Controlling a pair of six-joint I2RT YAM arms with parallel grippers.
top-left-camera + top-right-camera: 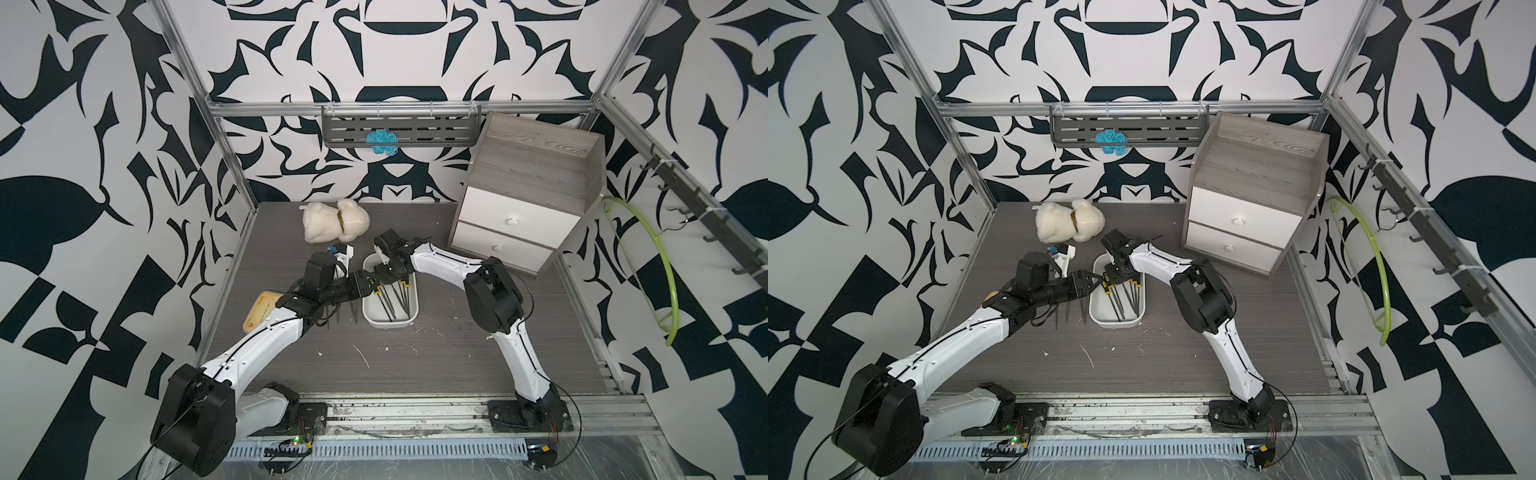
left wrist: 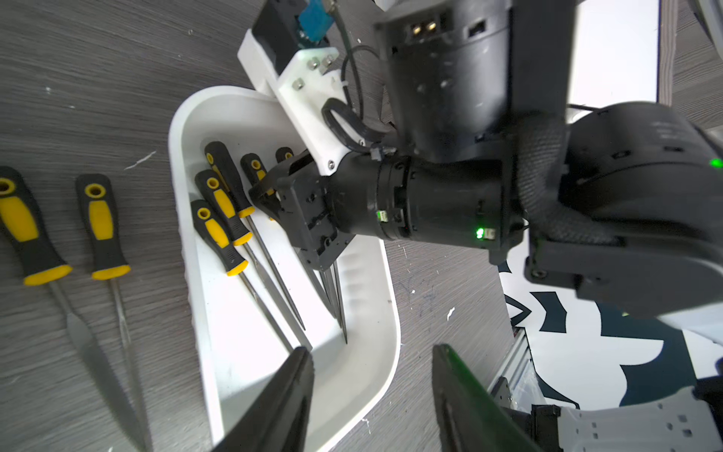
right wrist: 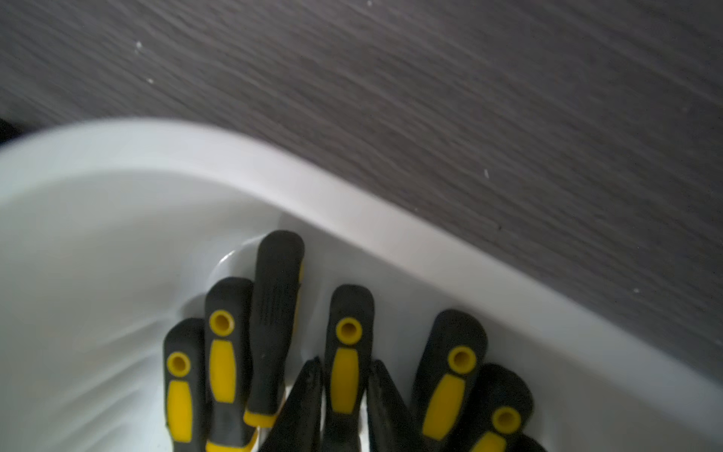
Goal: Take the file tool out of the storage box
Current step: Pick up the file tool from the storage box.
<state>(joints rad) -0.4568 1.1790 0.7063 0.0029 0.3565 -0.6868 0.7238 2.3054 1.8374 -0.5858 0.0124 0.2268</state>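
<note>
The storage box (image 1: 367, 309) (image 1: 1094, 309), a shallow white tub, lies mid-table with several file tools inside, handles black and yellow. My right gripper (image 3: 344, 362) reaches down into its far end. Its two fingers press either side of one file tool's handle (image 3: 346, 313), shut on it. In the left wrist view the right gripper (image 2: 266, 195) sits among the handles. My left gripper (image 2: 371, 352) hangs open and empty over the box's rim (image 2: 391, 352). Two more file tools (image 2: 103, 231) (image 2: 27, 231) lie on the table beside the box.
A cream plush toy (image 1: 334, 226) lies behind the box. The grey cabinet with two white drawers (image 1: 528, 195) stands at the back right. A tan board (image 1: 259, 309) lies under the left arm. A green hanger (image 1: 665, 266) hangs on the right wall.
</note>
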